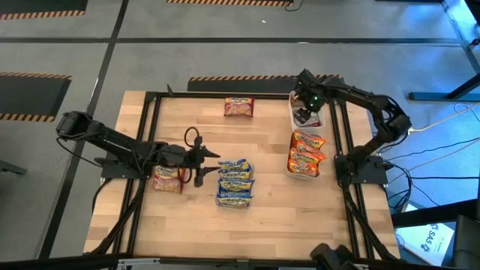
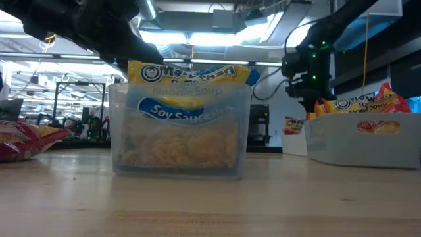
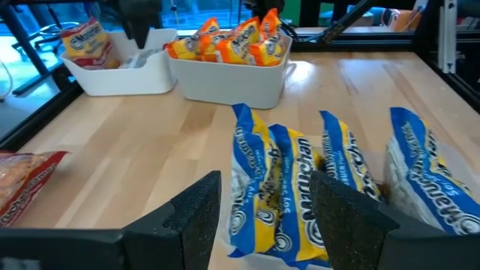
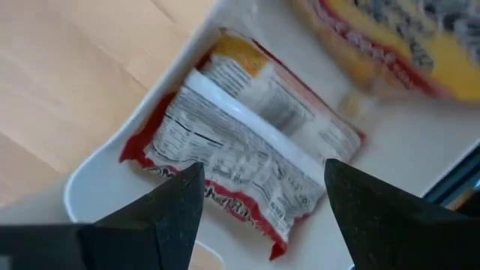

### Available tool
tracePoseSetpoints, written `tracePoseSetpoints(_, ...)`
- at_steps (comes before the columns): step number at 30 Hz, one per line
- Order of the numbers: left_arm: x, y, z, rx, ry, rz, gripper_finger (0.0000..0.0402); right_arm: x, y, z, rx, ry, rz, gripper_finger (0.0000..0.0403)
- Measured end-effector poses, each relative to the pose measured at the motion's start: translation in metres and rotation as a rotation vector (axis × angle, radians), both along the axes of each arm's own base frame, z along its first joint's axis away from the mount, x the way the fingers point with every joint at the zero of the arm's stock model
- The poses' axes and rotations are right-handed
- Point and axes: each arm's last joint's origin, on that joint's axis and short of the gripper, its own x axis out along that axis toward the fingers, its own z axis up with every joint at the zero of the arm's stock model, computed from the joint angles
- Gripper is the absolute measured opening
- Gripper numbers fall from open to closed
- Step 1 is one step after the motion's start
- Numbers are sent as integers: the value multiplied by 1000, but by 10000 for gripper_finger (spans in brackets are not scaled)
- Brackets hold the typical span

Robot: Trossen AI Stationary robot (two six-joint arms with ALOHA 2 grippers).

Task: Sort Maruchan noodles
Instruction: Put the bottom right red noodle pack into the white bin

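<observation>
Several blue-and-yellow noodle packets (image 1: 235, 182) stand on edge in a clear container (image 2: 181, 155). My left gripper (image 1: 204, 166) hovers open just left of them, and the nearest blue packet (image 3: 262, 187) shows between its fingers. Orange packets (image 1: 305, 150) fill a white bin (image 3: 225, 86). My right gripper (image 1: 304, 111) is open above the far white bin (image 1: 292, 112), where a dark red packet (image 4: 240, 150) lies flat, back side up. One more dark red packet (image 1: 167, 180) lies on the table under my left arm, and another (image 1: 238, 107) lies near the far edge.
A black frame (image 1: 146, 150) runs around the wooden table. The two white bins stand side by side along the right edge. Bare wood (image 1: 262, 135) lies between the clear container and the bins. The near part of the table (image 2: 210, 204) is open wood.
</observation>
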Motion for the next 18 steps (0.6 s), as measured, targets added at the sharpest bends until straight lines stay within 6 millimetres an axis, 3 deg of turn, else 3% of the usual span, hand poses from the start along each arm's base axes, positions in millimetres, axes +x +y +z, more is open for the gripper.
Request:
tracePoseSetpoints(12, 1, 3, 0, -5, 1, 12, 198, 8, -12, -40, 70, 135, -54, 256)
tracePoseSetpoints(15, 1, 3, 0, -14, 1, -6, 198, 10, -14, -46, 82, 145, -46, 234)
tracePoseSetpoints(18, 1, 3, 0, -14, 2, -7, 198, 11, -15, -48, 90, 142, -27, 186)
